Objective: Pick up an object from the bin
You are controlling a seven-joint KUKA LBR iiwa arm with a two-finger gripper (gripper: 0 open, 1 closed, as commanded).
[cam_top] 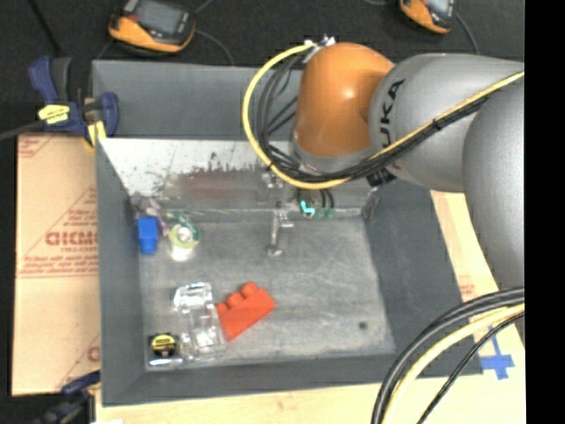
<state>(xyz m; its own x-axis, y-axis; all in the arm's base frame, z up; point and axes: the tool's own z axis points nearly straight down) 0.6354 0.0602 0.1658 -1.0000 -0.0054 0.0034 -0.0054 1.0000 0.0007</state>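
Whether the gripper (277, 247) was spread or pressed together could not be told; nothing showed in it. It hung over bare floor in the middle of the bin (331, 281), towards the back wall. No thing lay under it. The nearest were a white-and-green cap (183, 242) and a blue block (146, 235) to the left, and a red brick (243, 311) towards the front, all apart from the gripper. The brick touched a clear plastic piece (198, 318), with a small yellow-and-black thing (163, 345) beside that. Closing there would likely catch nothing. Going for the brick, the clear piece might be dragged along or shoved aside. The block sat near the left wall, leaving little room.
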